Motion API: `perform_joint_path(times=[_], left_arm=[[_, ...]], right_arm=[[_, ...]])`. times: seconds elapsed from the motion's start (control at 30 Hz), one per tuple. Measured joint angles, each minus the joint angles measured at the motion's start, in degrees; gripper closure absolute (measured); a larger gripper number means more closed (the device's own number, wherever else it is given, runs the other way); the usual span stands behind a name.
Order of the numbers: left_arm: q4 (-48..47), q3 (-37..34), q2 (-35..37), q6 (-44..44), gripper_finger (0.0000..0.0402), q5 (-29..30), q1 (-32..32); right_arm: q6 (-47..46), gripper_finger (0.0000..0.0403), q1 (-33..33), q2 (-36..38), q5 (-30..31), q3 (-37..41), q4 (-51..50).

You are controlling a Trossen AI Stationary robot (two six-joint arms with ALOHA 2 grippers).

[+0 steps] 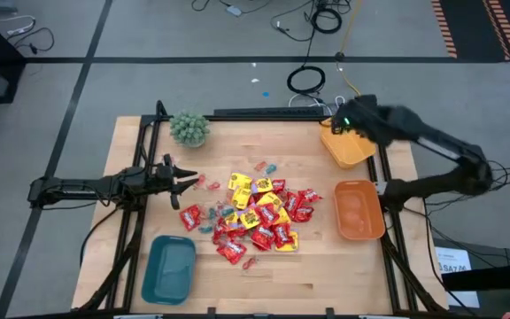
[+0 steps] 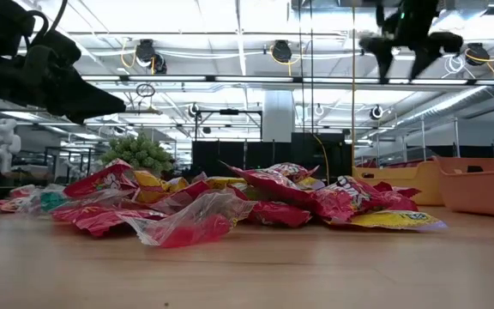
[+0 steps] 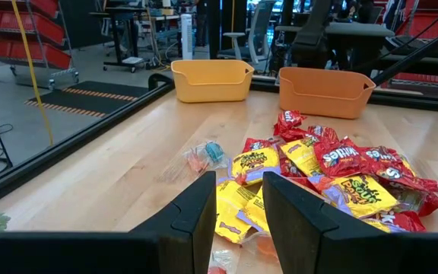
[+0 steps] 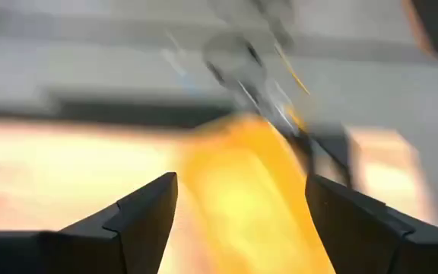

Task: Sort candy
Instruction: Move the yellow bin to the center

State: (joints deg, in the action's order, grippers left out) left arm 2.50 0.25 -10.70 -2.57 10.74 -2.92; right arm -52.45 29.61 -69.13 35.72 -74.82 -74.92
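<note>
The candy (image 1: 255, 213) lies in a loose pile at the table's middle: shiny red and yellow packets (image 3: 318, 167), with small pale blue and pink pieces (image 3: 207, 154) at its left edge. In the low view the pile (image 2: 256, 202) rests flat on the wood. My left gripper (image 1: 193, 180) is open. It hovers level just left of the pile, pointing at it, and its fingers (image 3: 196, 213) touch nothing. My right gripper (image 1: 336, 124) is open and empty. It is raised above the yellow bin (image 1: 352, 152), and the right wrist view (image 4: 242, 205) is blurred.
An orange bin (image 1: 359, 213) stands at the table's right edge, with the yellow bin behind it at the far right corner. A teal bin (image 1: 168, 268) sits at the near left. A small green plant (image 1: 189, 128) stands at the far left. Bare wood lies near the pile.
</note>
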Motion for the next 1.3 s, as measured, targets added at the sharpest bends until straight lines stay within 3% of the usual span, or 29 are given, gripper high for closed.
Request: perform_joint_path(times=[0.1,0.2,0.27,0.37,0.53,0.87,1.07,1.3], left_arm=[[0.0,0.02,0.0,0.0,0.0283,0.0,0.0],[0.0,0.01,0.0,-0.01,0.0283,0.01,0.0],[0.0,0.02,0.0,0.0,0.0283,0.0,0.0],[0.0,0.0,0.0,0.0,0.0283,0.0,0.0],[-0.01,0.0,-0.02,0.0,0.0283,0.01,0.0],[-0.02,0.0,-0.05,0.0,0.0283,0.0,0.0],[-0.02,0.02,-0.04,0.0,0.0283,0.0,0.0],[-0.02,0.02,-0.04,0.0,0.0283,0.01,0.0]], right_arm=[[5.84,0.0133,9.48,-5.6,-8.99,-3.36,-5.2],[14.86,0.0145,17.82,-9.61,-18.88,-3.16,-3.25],[19.2,0.0154,22.32,-12.11,-22.02,-3.11,-1.83],[24.65,0.0167,27.37,-15.17,-22.23,-3.13,-1.1],[25.67,0.0178,27.76,-17.99,-22.34,-3.61,1.24],[20.62,0.0179,29.05,-24.7,-17.42,-3.55,3.06],[20.14,0.0179,30.02,-28.9,-19.14,-3.55,5.44],[17.77,0.0179,30.39,-33.13,-11.9,-3.53,5.8]])
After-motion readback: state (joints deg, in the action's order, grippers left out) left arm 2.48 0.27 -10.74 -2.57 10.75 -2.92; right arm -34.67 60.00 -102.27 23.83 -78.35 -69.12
